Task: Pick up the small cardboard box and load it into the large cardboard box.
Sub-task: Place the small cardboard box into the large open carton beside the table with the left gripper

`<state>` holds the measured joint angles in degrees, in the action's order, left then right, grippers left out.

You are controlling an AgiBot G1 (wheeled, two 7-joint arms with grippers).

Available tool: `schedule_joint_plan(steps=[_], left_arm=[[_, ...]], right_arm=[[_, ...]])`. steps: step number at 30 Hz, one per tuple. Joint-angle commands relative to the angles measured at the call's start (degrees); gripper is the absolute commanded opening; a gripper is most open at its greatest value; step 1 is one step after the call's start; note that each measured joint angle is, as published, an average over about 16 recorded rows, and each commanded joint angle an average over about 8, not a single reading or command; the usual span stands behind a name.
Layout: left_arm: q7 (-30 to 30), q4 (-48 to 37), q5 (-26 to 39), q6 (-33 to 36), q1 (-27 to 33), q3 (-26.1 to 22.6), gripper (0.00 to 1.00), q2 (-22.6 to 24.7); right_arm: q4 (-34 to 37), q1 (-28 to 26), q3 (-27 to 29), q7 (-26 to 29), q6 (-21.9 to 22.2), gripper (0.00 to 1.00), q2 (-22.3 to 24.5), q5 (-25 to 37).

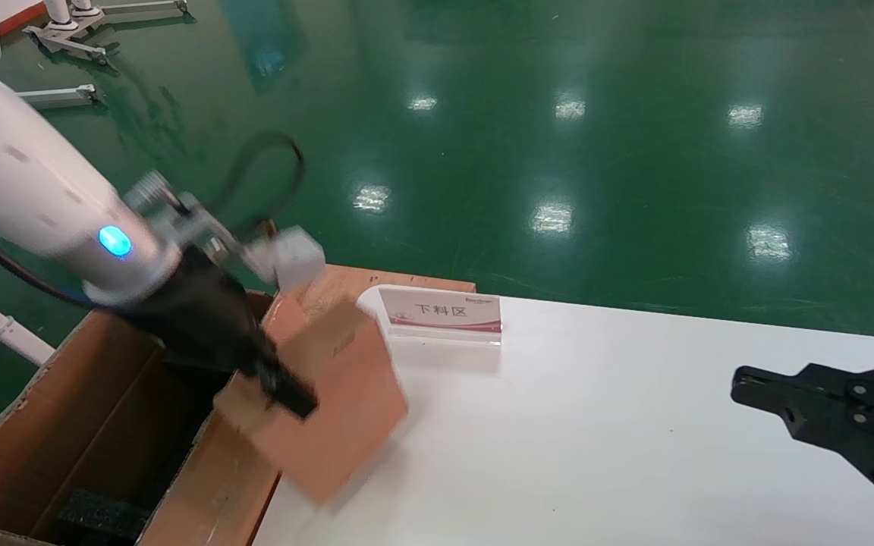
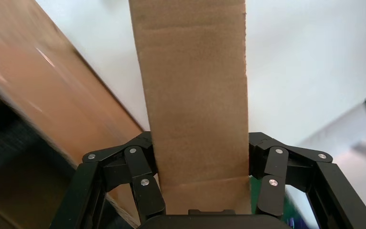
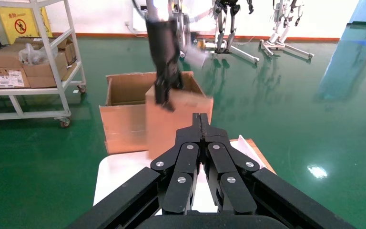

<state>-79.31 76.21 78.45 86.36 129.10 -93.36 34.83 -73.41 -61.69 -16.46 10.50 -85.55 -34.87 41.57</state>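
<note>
A glossy green floor [image 1: 596, 136] stretches behind a white counter [image 1: 596, 425]. In the head view, the left hand [image 1: 285, 390] grips the small cardboard box [image 1: 331, 402], holding it tilted in the air over the counter's left edge, just beside the large cardboard box [image 1: 103, 425], which stands open with black foam [image 1: 103, 514] inside. A small sign card [image 1: 441, 312] stands on the counter near the small box. The right hand [image 1: 756, 387] hovers low at the counter's right side.

In the left wrist view, the left hand [image 2: 200, 179] is clenched on the small cardboard box [image 2: 195, 95], fingers [image 2: 145, 183] pressed against both sides.

In the right wrist view, the right hand [image 3: 200, 121] has its fingers closed together, grasping nothing; beyond it the small cardboard box [image 3: 176, 121] hangs before the large cardboard box [image 3: 124, 109], with a shelving cart [image 3: 33, 62] off to one side.
</note>
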Motion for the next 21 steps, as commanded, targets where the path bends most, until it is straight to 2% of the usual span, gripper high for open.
schedule_joint_plan(steps=[1,9,15,16,21], left_arm=[[0.0,0.2,-0.6,-0.3,1.7,1.1,0.0,-1.4],[1.2,0.6,-1.2,0.7,10.5,5.5,0.0,-7.0],[1.5,0.3,0.7,3.4,16.8,6.0,0.0,-8.1],[1.6,0.2,1.3,3.8,18.0,5.6,0.0,-7.9],[2.0,-0.4,3.9,5.4,25.0,-0.4,0.0,-6.6]], right_arm=[[0.0,0.0,0.0,0.0,0.0,0.0,0.0,0.0],[0.0,0.0,0.0,0.0,0.0,0.0,0.0,0.0],[0.0,0.0,-0.1,0.0,0.0,0.0,0.0,0.0],[0.0,0.0,-0.1,0.0,0.0,0.07,0.0,0.0],[0.0,0.0,-0.1,0.0,0.0,0.7,0.0,-0.1]])
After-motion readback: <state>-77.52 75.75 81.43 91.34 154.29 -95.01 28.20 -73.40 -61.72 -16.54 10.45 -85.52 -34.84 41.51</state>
